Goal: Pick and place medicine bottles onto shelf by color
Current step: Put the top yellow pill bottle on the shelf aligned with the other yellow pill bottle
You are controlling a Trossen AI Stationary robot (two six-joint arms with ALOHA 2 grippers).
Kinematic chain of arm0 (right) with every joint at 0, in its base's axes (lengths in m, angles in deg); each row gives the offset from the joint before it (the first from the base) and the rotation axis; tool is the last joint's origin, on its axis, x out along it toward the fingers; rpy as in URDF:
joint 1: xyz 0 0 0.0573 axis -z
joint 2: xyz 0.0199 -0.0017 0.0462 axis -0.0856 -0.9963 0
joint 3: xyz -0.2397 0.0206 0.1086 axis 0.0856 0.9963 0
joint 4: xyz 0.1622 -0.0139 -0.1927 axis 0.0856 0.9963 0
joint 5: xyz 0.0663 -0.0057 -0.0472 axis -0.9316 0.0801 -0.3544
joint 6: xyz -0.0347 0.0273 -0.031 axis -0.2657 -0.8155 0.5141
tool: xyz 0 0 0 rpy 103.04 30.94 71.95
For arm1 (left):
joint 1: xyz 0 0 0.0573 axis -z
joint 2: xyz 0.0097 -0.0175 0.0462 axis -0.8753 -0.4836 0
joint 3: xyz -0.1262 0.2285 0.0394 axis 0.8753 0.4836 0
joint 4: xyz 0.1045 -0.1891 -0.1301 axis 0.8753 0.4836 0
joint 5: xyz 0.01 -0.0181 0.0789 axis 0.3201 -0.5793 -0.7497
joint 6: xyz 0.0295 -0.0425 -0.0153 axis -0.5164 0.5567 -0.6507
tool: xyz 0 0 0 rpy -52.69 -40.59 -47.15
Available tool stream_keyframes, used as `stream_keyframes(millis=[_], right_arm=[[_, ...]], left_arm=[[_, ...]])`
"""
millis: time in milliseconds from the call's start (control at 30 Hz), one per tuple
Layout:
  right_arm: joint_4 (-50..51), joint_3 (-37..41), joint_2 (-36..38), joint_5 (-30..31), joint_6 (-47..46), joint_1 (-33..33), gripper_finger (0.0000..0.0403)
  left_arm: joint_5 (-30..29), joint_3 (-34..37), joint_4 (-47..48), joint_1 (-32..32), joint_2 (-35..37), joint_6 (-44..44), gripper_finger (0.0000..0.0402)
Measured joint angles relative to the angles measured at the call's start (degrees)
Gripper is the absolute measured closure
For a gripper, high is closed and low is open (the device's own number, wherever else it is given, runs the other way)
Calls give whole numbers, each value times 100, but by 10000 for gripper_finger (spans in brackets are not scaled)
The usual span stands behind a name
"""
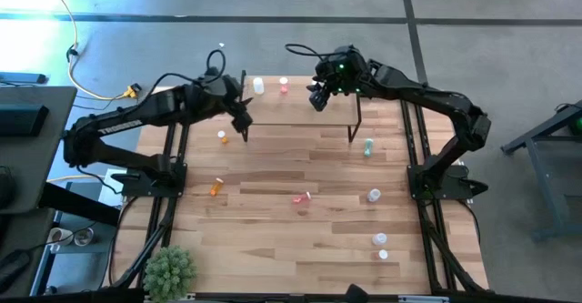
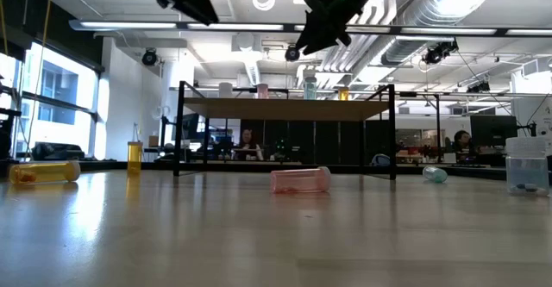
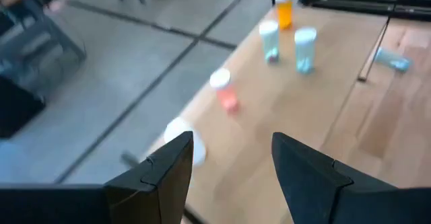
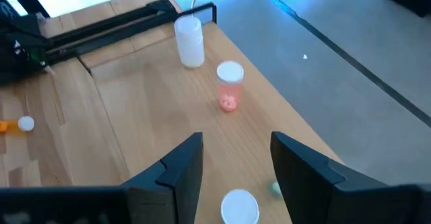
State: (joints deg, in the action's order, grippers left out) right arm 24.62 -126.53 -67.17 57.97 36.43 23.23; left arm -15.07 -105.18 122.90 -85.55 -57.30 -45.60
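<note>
We see both grippers hovering over the shelf at the table's far edge: left gripper released, right gripper released too, each empty. The shelf holds upright medicine bottles (white, pink, green, orange). Only the low view shows the bright room behind.
</note>
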Motion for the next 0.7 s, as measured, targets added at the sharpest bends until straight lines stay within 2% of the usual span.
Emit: stream_keyframes(millis=[433,533,700], right_arm=[[131,-386,0,0,131,0,237],[180,-389,0,0,131,0,237],[391,-389,0,0,103,-2,237]], left_arm=[[-15,24,2697,4,1047,1975,209],[-14,408,2846,78,1305,2433,209],[125,1268,2578,356,1849,3193,209]])
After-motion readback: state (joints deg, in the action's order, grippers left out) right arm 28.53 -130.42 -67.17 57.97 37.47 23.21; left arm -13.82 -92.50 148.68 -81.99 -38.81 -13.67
